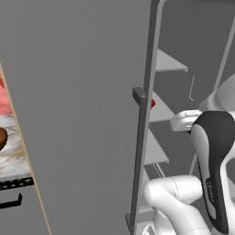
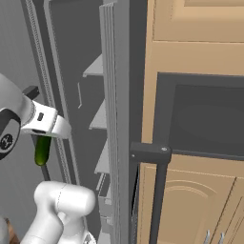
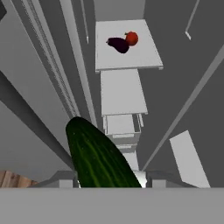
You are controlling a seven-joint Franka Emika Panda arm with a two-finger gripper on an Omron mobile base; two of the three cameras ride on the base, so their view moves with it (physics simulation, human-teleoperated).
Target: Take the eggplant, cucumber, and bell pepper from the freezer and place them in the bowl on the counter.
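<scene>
"It's got the cucumber (image 3: 98,155). See it hanging there, green, under the white hand in the right base view?"

"Yes, the gripper (image 3: 105,186) is nearly closed around it, pinching one end while the rest sticks out ahead. The fingers themselves I can't really make out, but the cucumber runs straight into them."

"So now it wants carrying out to the bowl (image 1: 2,138). How would you do that well?"

"Back out slowly, I'd say. The freezer (image 1: 82,114) door stands open just beside the arm, with that long bar handle (image 1: 140,151) close by, so a wide swing could knock the cucumber against it. It's held by one end only, so a bump could twist it loose."

"And the bowl is where?"

"Well off to the gripper's left, past the door. You only catch a brown edge of it on the marble worktop (image 1: 13,151). Better to clear the door first, then turn."

"What's left inside?"

"The eggplant (image 3: 118,44) and the pepper (image 3: 131,38), touching each other on a shelf (image 3: 127,57) well ahead of the gripper, deeper in. The shelves nearer to it look bare."

"Tight room, though."

"Rather. Tan cabinets (image 2: 190,200) to the right of the freezer, and its door on the other side."
</scene>
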